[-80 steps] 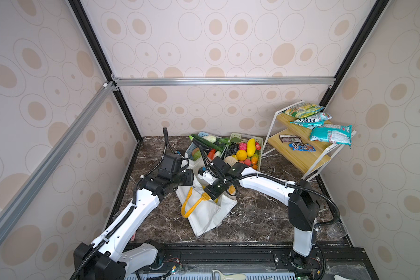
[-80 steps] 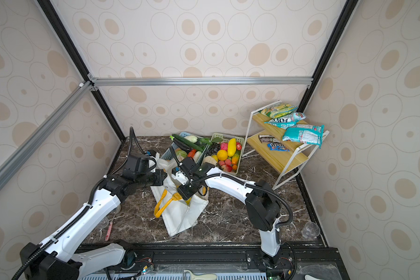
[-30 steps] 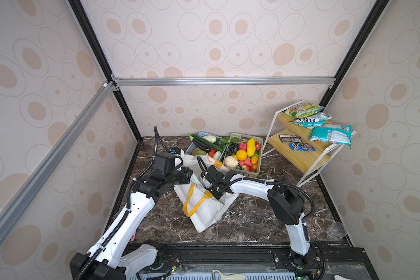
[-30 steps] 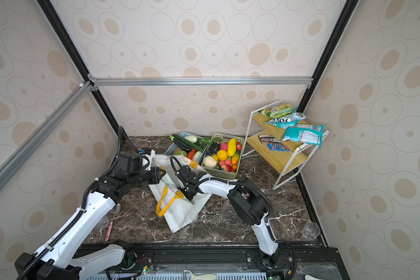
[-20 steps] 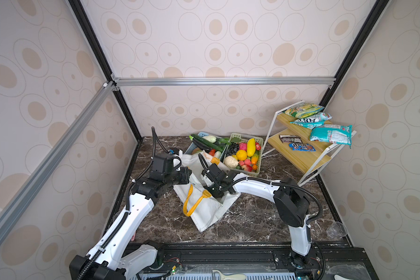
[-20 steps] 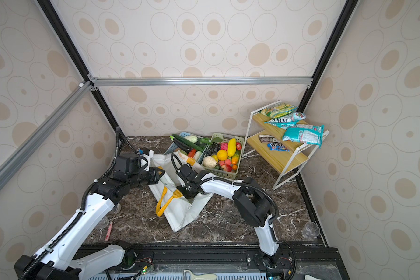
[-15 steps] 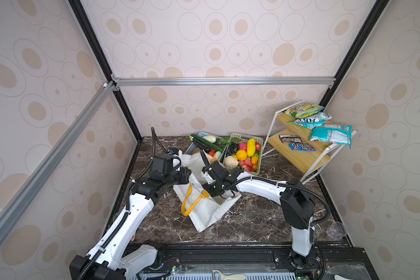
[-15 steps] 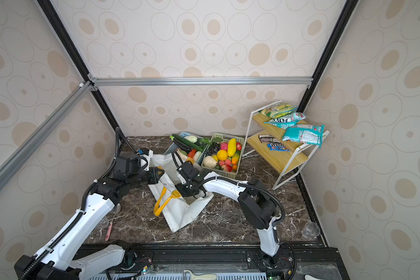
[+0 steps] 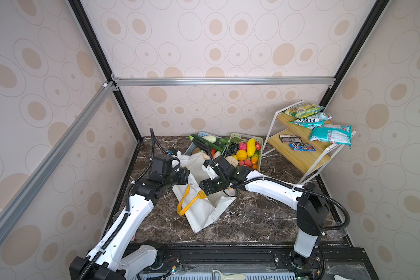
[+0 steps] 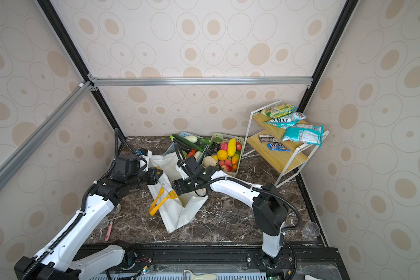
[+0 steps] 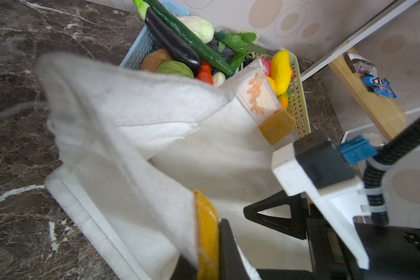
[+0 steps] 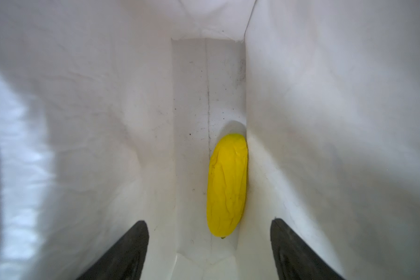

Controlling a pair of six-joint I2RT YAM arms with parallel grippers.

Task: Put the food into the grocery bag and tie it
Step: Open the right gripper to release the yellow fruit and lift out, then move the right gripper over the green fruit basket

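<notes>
The grocery bag [image 9: 204, 213] is slumped on the dark marble counter [image 9: 257, 218], with its mouth turned toward the back wall and propped open. The left gripper [image 9: 187, 175] is at the bag's rim. Its fingers are pinched tight on the white fabric right by a yellow-orange strap [image 11: 205, 230], and the left wrist view shows the cloth clamped between them and pulled up off the rest of the bag.

The right gripper [image 12: 207, 222] is reaching down inside the bag. Its fingers [image 12: 129, 247] are spread wide and aren't gripping anything. Just ahead of them a long yellow fruit [image 12: 227, 184] lies in the bag's bottom crease, snug against one fabric wall and clear of both fingers, so that's one piece of food inside the bag.

The rest sits outside. The green basket [image 9: 259, 155] just behind the bag's mouth holds a yellow mango [image 9: 250, 147], an orange [image 9: 241, 154], dark grapes [image 9: 232, 147] and some small red and pink bits. The blue basket [image 9: 191, 148], also right behind the bag, has the cucumber, eggplant and other veg. A yellow-orange handle [image 9: 186, 206] loops loose over the bag's flat upper side. The wooden rack [image 9: 298, 157] with the snack packets stands well apart from the bag, past the green basket.
</notes>
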